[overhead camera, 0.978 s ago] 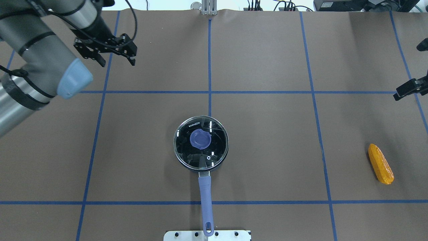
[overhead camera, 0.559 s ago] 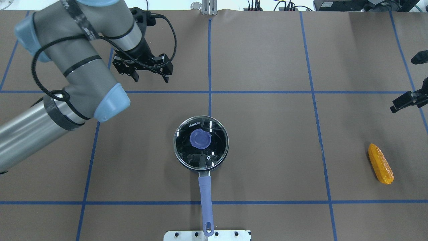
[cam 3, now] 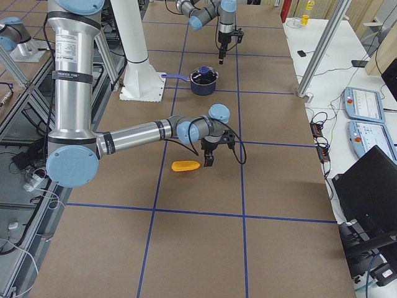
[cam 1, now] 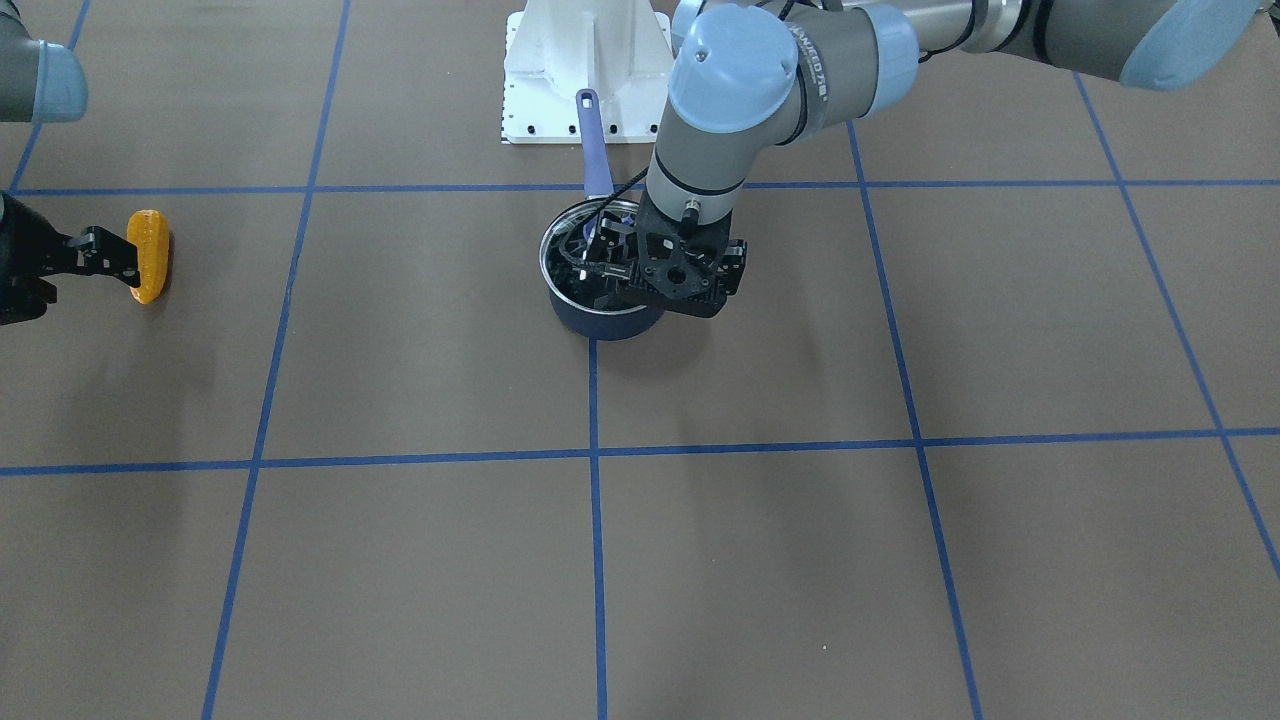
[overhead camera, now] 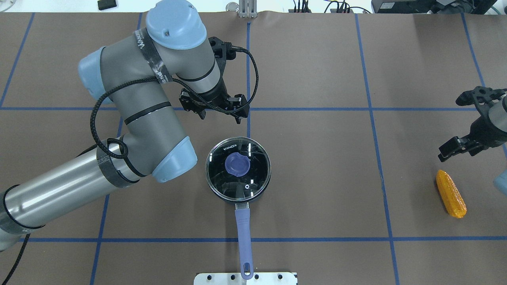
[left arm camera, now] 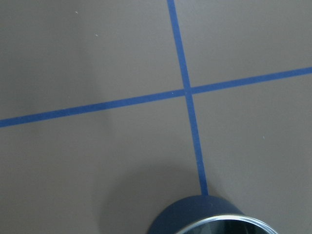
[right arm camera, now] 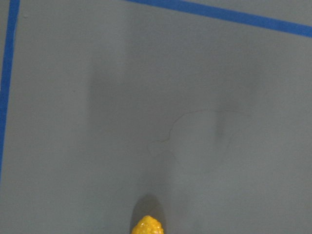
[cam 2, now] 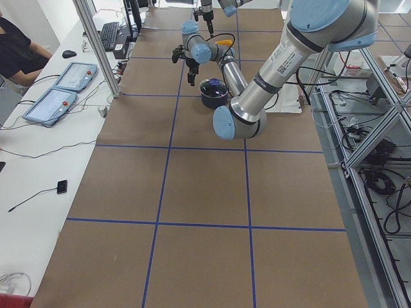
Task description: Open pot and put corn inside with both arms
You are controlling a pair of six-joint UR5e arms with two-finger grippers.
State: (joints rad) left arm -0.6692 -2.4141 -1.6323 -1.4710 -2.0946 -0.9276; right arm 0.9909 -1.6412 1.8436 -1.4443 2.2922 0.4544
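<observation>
We are hovering our left gripper (overhead camera: 220, 118), released, beside the mid-counter pot (overhead camera: 243, 225). Our right gripper (overhead camera: 455, 152), released, is hovering by the right-edge corn (overhead camera: 450, 194).

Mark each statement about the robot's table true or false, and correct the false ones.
1. The glass lid sits on the pot. True.
2. The corn lies inside the pot. False: it lies on the table, near the right gripper.
3. The left gripper is clamped on the lid's knob. False: it is open, past the pot's far side, and touches nothing.
4. The right gripper is open and holds nothing. True.
5. The pot's handle points toward the robot's base. True.
</observation>
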